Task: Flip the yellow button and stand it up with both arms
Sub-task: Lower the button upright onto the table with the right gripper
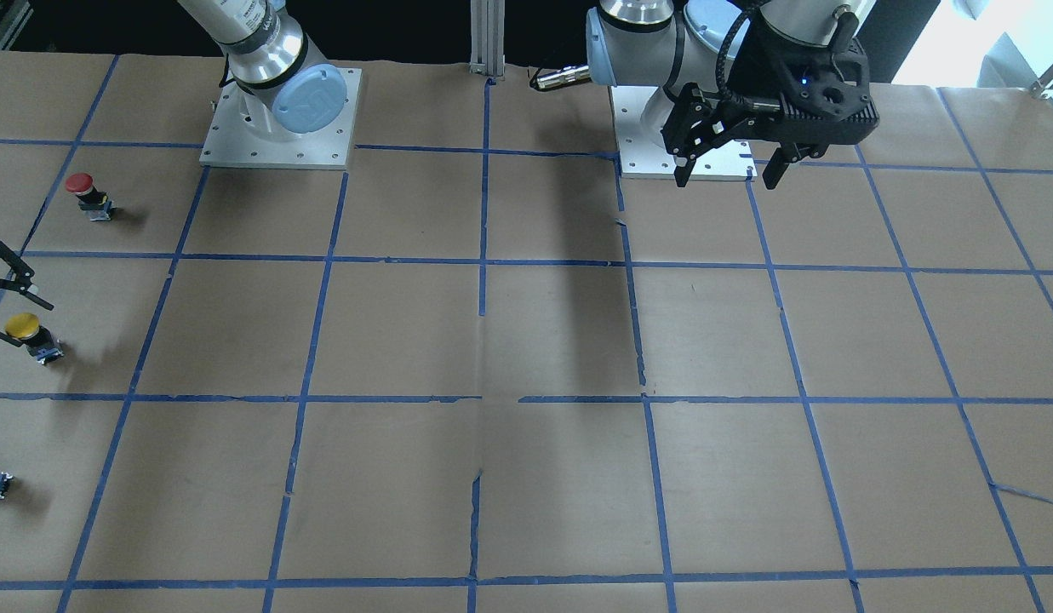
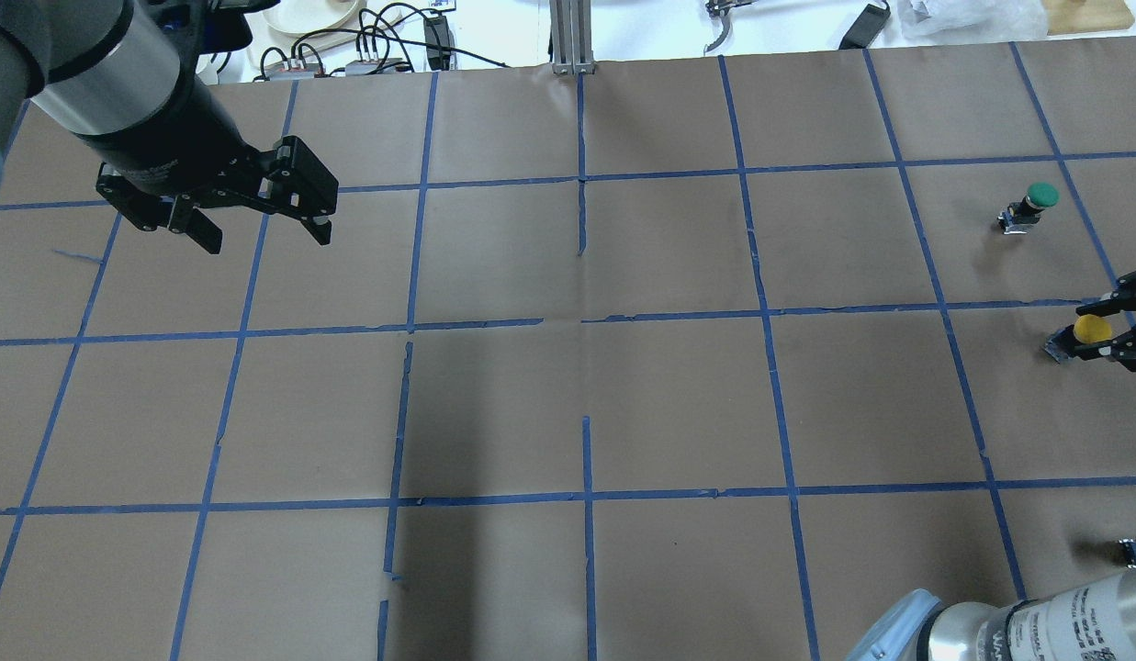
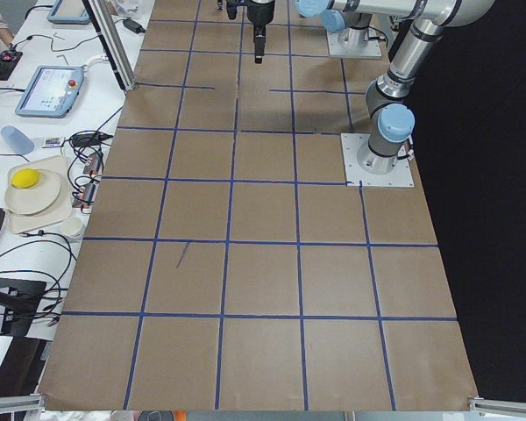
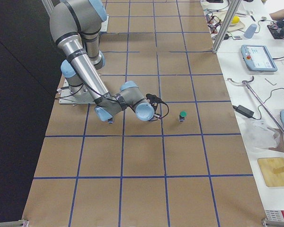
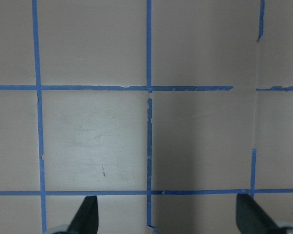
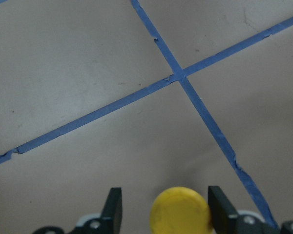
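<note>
Two grippers hang over the brown desk (image 2: pixel 678 404). The left gripper (image 2: pixel 265 240), jaws spread wide, is well apart from the yellow button (image 2: pixel 1092 328). The right gripper (image 6: pixel 166 207) is spread around that upright button, one finger (image 6: pixel 219 209) at the cap's edge, the other just beside it.

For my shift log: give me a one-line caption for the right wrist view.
Right gripper open, fingers either side of the yellow button, above brown paper gridded with blue tape.

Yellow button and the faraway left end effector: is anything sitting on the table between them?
No. In the overhead view, only brown paper with blue tape lines lies between the yellow button and the left end effector.
</note>
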### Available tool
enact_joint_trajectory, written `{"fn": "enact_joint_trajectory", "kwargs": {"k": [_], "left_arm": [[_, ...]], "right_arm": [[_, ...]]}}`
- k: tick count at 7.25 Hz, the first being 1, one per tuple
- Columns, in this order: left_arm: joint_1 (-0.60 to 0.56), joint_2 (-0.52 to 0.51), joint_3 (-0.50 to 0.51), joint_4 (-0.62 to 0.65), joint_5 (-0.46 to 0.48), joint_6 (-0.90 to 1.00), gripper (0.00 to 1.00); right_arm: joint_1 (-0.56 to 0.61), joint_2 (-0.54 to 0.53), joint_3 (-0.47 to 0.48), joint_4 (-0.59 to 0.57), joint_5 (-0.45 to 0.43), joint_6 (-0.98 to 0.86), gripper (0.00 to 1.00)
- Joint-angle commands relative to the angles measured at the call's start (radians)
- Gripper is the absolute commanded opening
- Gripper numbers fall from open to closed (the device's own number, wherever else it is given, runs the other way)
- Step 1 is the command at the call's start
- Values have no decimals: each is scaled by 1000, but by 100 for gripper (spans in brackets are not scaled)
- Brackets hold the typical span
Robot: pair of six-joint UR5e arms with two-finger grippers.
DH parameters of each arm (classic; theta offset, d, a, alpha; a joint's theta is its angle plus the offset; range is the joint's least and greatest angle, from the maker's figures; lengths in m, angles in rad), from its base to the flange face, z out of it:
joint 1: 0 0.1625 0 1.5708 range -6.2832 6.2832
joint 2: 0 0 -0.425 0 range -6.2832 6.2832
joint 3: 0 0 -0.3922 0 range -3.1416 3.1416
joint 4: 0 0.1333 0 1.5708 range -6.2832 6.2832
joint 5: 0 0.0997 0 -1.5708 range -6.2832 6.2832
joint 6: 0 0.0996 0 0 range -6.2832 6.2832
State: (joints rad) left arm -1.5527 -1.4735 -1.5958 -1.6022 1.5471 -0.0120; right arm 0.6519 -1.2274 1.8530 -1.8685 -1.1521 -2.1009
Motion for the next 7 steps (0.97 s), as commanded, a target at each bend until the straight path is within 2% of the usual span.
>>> {"fn": "enact_joint_trajectory", "kwargs": {"k": [1,2,3,5,7], "left_arm": [[0,2,-4,1,4,-6,100],[0,5,-3,1,5,-20,100],[0,12,-4,-7,7,-22,100],[-1,13,-4,-9,36,-22,100],[0,12,-3,-2,36,-16,100]], "right_arm": [[0,-9,0,0,6,12,96],[8,-17,-11,2,9,34,96],[12,-39,-12,2,6,167,99],[64,-171,-15,78,-47,495,100],[196,-306,-40,159,-109,892,100]]}}
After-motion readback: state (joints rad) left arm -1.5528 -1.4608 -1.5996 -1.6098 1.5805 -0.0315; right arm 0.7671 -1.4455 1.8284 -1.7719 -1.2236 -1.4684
